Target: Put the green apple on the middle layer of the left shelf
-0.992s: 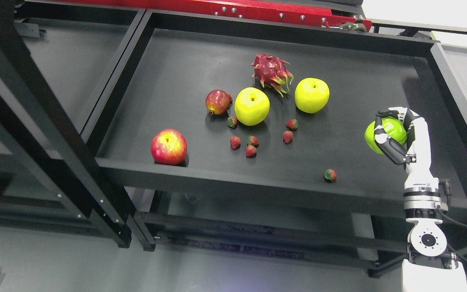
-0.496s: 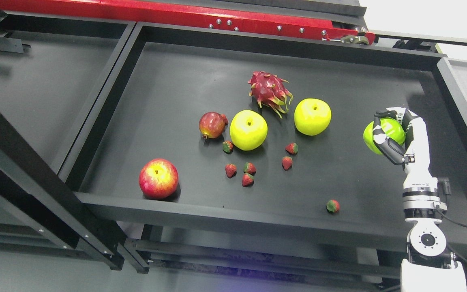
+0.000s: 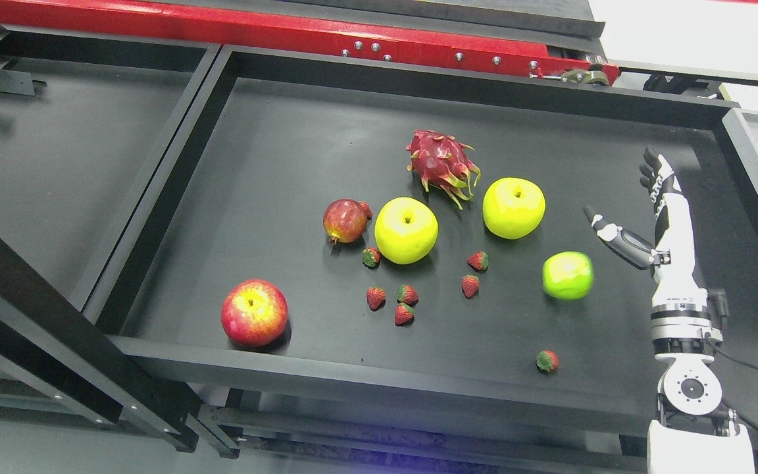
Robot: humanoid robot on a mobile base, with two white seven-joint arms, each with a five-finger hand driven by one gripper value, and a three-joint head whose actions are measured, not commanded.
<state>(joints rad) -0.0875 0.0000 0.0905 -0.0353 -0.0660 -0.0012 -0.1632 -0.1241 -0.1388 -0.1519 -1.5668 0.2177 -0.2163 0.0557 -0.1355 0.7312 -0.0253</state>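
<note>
Pretty dark setup: black metal shelf frame [image 3: 458,85] with raised rims, a red beam [image 3: 287,33] with bolts running along the back, a diagonal black strut [image 3: 30,342] lower left, grey floor [image 3: 37,447] underneath, bright white patch top right.

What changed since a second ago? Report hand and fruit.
The right hand has let go of the green apple and opened; the apple now lies on the shelf, left of the hand. The other fruit kept its layout; the camera shifted.

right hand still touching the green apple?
Apart. Head view shows the right hand open, fingers spread, with bare shelf floor between its thumb and the green apple resting on the shelf.
</note>
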